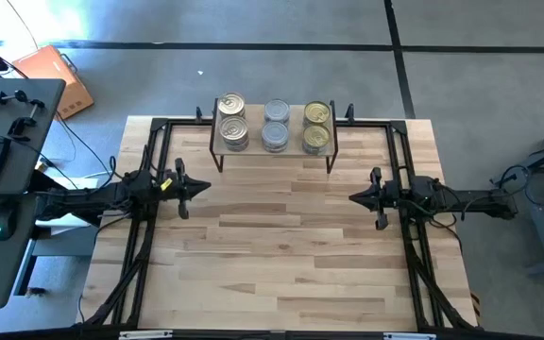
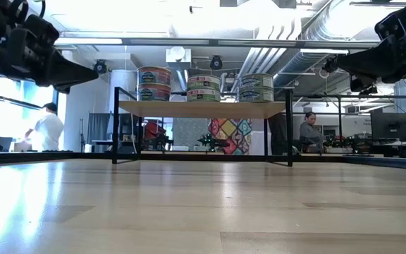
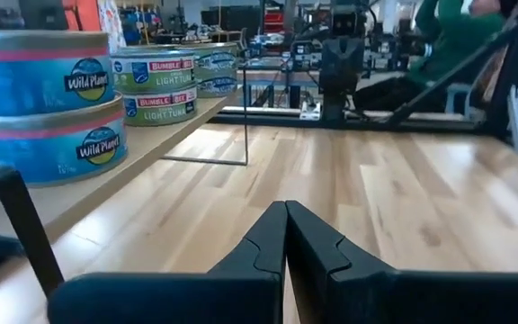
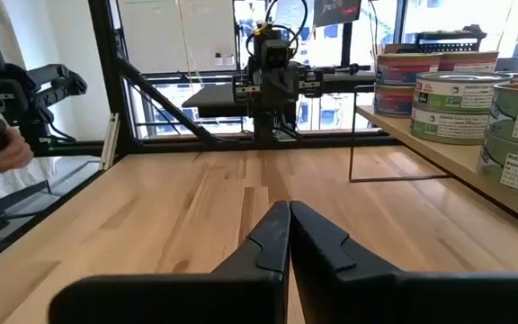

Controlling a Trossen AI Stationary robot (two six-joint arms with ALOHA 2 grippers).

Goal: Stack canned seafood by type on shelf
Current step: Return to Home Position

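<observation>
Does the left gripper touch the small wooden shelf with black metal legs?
Apart. The high view shows the shut left gripper off to the side of the light wood shelf, with tabletop showing between them.

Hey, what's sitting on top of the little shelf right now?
Three groups stacked two high: Wild Planet tins, Bumble Bee light tuna tins and green-labelled tins. The lower lids are covered, so the exact count is unclear.

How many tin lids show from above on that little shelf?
6 lids: two at the shelf's left end, two mid-shelf, two at its right end. The low view shows piles two high, so some lie hidden beneath.
</observation>
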